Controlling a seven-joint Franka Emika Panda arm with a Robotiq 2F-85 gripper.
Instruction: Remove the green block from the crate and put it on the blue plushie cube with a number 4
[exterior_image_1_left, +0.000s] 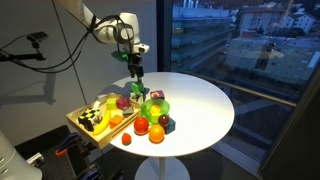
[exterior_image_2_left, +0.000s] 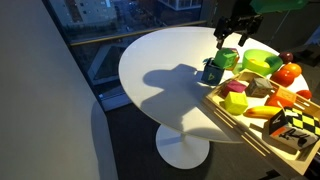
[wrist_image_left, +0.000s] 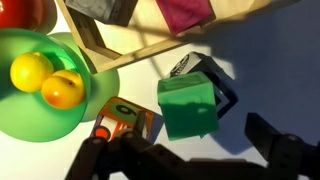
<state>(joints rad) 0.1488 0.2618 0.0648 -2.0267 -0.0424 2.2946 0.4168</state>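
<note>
The green block rests, tilted, on top of the dark blue plushie cube on the white table. In an exterior view the green block sits on the blue cube just beside the wooden crate. My gripper is open, with its fingers above the block and apart from it. It hovers just above the block in both exterior views.
A green bowl with two yellow fruits and an orange plush cube lie next to the blue cube. The crate holds a purple block, a banana and other toys. The round table's edge is close.
</note>
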